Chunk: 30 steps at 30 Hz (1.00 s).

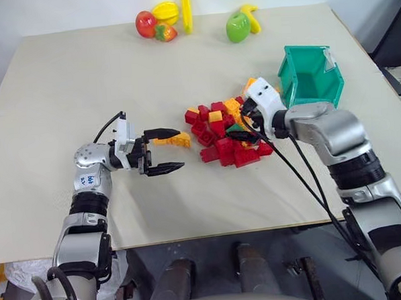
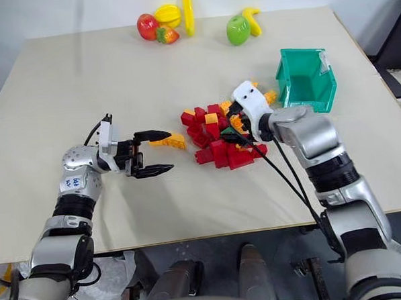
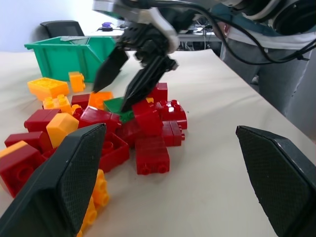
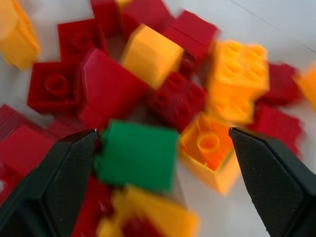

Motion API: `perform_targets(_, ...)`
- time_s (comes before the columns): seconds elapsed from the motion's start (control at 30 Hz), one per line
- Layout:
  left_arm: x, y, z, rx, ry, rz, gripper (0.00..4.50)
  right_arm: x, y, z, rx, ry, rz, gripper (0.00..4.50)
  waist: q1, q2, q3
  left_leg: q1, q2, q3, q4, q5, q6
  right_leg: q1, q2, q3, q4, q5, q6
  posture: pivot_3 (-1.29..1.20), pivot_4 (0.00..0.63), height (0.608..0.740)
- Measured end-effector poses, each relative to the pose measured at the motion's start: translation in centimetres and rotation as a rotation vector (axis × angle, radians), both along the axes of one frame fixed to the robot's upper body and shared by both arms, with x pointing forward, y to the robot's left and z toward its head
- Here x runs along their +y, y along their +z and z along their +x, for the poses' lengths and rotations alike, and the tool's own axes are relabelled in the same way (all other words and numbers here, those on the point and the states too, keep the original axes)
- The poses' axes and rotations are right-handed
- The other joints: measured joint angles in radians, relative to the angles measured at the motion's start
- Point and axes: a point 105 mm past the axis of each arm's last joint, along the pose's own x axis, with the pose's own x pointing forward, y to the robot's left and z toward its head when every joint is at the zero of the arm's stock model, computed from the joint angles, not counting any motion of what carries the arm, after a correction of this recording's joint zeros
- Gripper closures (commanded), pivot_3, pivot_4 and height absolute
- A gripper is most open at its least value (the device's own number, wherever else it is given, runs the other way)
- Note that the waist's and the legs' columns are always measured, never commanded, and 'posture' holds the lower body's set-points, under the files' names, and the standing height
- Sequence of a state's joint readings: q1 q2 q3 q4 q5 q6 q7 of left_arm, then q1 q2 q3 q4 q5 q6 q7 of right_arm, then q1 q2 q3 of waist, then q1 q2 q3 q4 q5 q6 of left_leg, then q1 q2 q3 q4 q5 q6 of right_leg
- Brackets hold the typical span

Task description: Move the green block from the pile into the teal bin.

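Observation:
The green block [image 4: 138, 155] lies near the middle of the pile [image 1: 220, 132] of red and yellow-orange bricks, with red bricks around it. My right gripper [image 3: 112, 96] reaches down into the pile, open, one finger on each side of the green block; I cannot tell whether it touches the block. The teal bin [image 1: 306, 50] stands just behind and to the right of that hand, tilted, its inside bare. My left gripper [image 1: 173, 150] hovers level at the pile's left, pointing toward it, open and holding nothing.
A loose orange brick [image 1: 178, 140] lies by the upper finger of my left gripper. Toy fruit sits along the table's far edge: a red apple [image 1: 145, 23], a banana [image 1: 186, 9] and a green apple [image 1: 237, 27]. The table's right edge runs close behind the bin.

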<state>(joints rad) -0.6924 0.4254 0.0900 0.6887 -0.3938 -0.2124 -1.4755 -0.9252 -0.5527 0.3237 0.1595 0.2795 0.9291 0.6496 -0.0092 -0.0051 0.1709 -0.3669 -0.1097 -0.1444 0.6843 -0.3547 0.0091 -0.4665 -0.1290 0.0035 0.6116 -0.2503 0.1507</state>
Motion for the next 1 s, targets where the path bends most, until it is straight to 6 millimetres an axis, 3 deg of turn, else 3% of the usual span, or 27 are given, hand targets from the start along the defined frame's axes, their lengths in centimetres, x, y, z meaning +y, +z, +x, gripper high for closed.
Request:
perform_targets(0.13,1.0,0.0,-0.3,-0.007,0.040,0.003,0.00,0.7,-0.5,0.0,0.005,0.058,-0.046,0.04,-0.003,0.000,0.000,0.000,0.000,0.000,0.000,0.000,0.000,0.000,0.000,0.000,0.001,0.000,0.000,0.00,0.150,0.740)
perform_targets(0.47,1.3,-0.4,-0.9,0.006,0.079,-0.010,0.00,1.5,-1.3,-1.1,0.094,0.150,-0.105,0.04,-0.017,0.000,0.000,0.000,0.000,-0.001,0.002,0.000,0.000,0.000,0.000,0.000,0.002,0.000,0.000,0.00,0.150,0.740)
perform_targets(0.6,1.2,-0.1,-0.9,-0.004,0.080,-0.010,0.00,1.5,-1.4,-1.2,0.099,0.160,-0.108,0.92,-0.019,0.000,0.000,0.000,0.000,-0.001,0.002,0.000,0.000,0.000,0.000,0.000,0.003,0.000,0.000,0.00,0.150,0.740)
perform_targets(0.77,1.0,0.0,-0.9,-0.005,0.074,-0.014,0.00,1.6,-1.2,-1.1,0.097,0.155,-0.090,2.66,-0.020,0.000,0.000,0.000,0.000,0.000,0.002,0.000,-0.001,0.000,0.000,0.000,0.003,0.000,0.000,0.00,0.150,0.740)
perform_targets(0.87,0.5,0.6,-0.7,-0.022,0.060,-0.016,0.00,1.5,-0.3,-0.9,0.066,0.138,-0.056,3.40,-0.019,0.000,0.000,0.000,0.000,-0.001,0.003,0.000,-0.001,0.000,0.000,0.000,0.003,0.000,0.000,0.00,0.150,0.740)
perform_targets(0.97,0.3,0.9,-0.6,-0.034,0.051,-0.016,0.00,1.6,1.3,-0.9,0.008,0.137,-0.019,4.42,-0.019,0.000,0.000,0.000,-0.001,-0.001,0.003,0.000,-0.001,0.000,-0.001,0.000,0.003,0.000,0.000,0.00,0.150,0.740)
perform_targets(1.0,0.2,0.9,-0.6,-0.032,0.044,-0.017,0.00,1.5,1.7,-1.0,-0.006,0.135,-0.010,4.47,-0.019,0.000,0.000,0.000,-0.001,-0.001,0.003,0.000,0.000,0.000,0.000,0.000,0.003,0.000,0.000,0.00,0.150,0.740)
